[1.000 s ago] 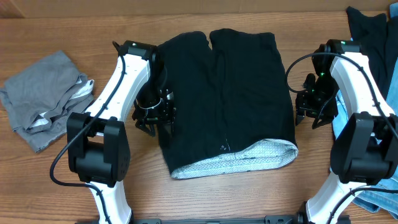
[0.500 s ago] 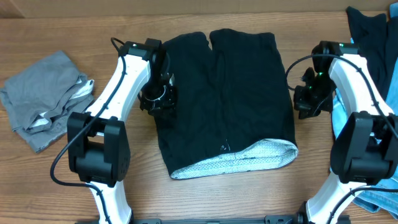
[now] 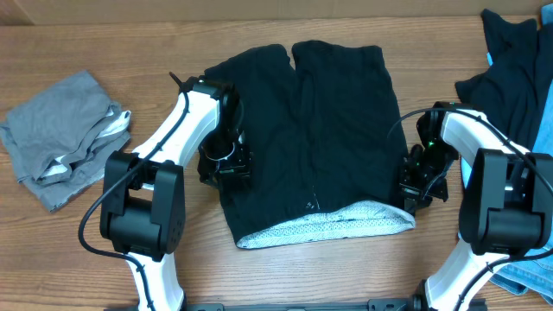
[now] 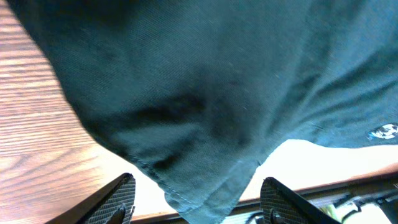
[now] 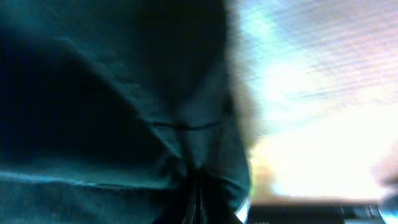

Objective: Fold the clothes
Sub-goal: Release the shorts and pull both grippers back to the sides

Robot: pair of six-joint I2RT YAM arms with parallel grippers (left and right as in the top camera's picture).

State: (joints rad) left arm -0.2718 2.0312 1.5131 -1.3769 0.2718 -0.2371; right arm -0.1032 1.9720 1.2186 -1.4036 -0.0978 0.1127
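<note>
Black shorts (image 3: 320,130) lie flat in the middle of the wooden table, with the waistband towards the front and its white lining showing. My left gripper (image 3: 226,166) is at the shorts' left edge. In the left wrist view its jaws (image 4: 199,202) are open, and a corner of the dark fabric (image 4: 205,81) hangs between the fingers. My right gripper (image 3: 415,188) is at the shorts' right edge near the waistband corner. The right wrist view is blurred. Its jaws (image 5: 196,202) look closed on a fold of the dark fabric (image 5: 112,93).
A crumpled grey garment (image 3: 60,134) lies at the far left. A dark garment (image 3: 510,60) and a blue cloth (image 3: 544,130) lie at the right edge. Denim (image 3: 527,276) shows at the front right corner.
The right gripper has moved towards the front along the shorts' side, and the left has lowered. The left has come onto the left edge. The right has dropped to the waistband corner and closed on fabric.
</note>
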